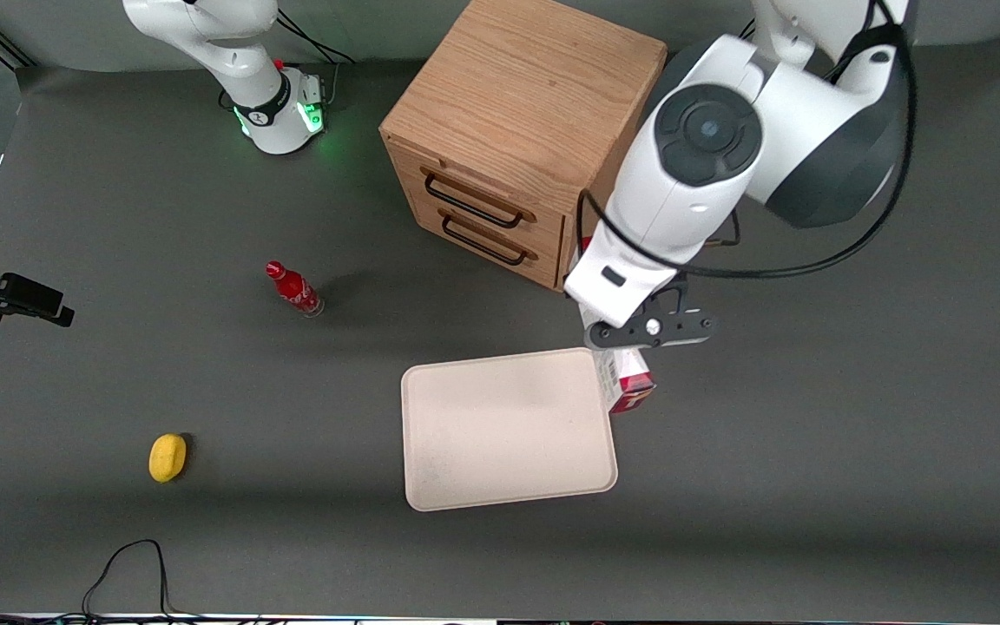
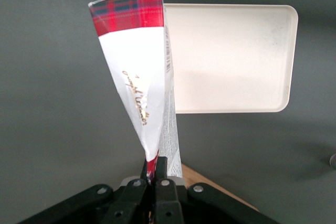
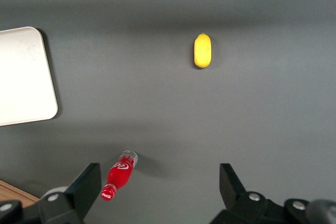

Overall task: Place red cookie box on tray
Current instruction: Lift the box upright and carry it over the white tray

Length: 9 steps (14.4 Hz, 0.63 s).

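Observation:
My left gripper [image 1: 620, 345] hangs between the wooden cabinet and the tray, shut on one end of the red cookie box [image 1: 628, 382]. The box points down from the jaws, and its lower end with the barcode shows beside the tray's [image 1: 509, 430] edge toward the working arm's end. In the left wrist view the gripper [image 2: 153, 169] pinches the narrow box [image 2: 137, 72], whose white panel and red tartan end stretch away over the grey table next to the cream tray [image 2: 231, 61]. Nothing lies on the tray.
A wooden two-drawer cabinet [image 1: 513, 139] stands farther from the front camera than the tray. A small red bottle [image 1: 293, 288] and a yellow lemon-shaped object [image 1: 167, 457] lie toward the parked arm's end of the table. A black cable [image 1: 131, 564] loops near the table's front edge.

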Available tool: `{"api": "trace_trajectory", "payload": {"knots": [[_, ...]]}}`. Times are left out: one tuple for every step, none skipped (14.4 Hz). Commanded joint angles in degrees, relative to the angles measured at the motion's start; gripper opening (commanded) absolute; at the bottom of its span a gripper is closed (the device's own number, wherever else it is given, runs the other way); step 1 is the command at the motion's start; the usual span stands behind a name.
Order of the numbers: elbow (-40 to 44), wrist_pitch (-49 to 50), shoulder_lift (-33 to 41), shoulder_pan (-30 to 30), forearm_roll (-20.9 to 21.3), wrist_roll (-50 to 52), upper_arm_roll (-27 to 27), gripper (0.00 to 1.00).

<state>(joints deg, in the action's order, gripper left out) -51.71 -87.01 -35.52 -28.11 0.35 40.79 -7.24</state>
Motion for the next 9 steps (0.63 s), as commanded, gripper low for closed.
{"api": "trace_trajectory", "payload": {"knots": [[0.03,-5.43,-4.80,-0.72,1.32,1.05,0.73,0.00],[-0.23,-7.71,-6.56,-0.72,1.32,0.96,0.73,0.00],[-0.84,-9.91,-8.32,-0.63,1.32,0.87,0.73,0.00],[-1.80,-12.02,-9.56,-0.63,1.41,0.70,0.73,0.00],[-2.77,-14.13,-10.52,-0.63,2.11,0.61,0.82,0.00],[-4.00,-16.15,-11.67,-0.54,3.07,0.34,0.73,0.00],[-5.58,-18.09,-12.63,-0.54,3.69,-1.05,0.82,0.00],[-6.90,-19.67,-13.25,-0.54,3.70,-2.11,0.73,0.00],[-7.96,-20.65,-13.52,-0.46,3.70,-2.73,0.82,0.00]]}}
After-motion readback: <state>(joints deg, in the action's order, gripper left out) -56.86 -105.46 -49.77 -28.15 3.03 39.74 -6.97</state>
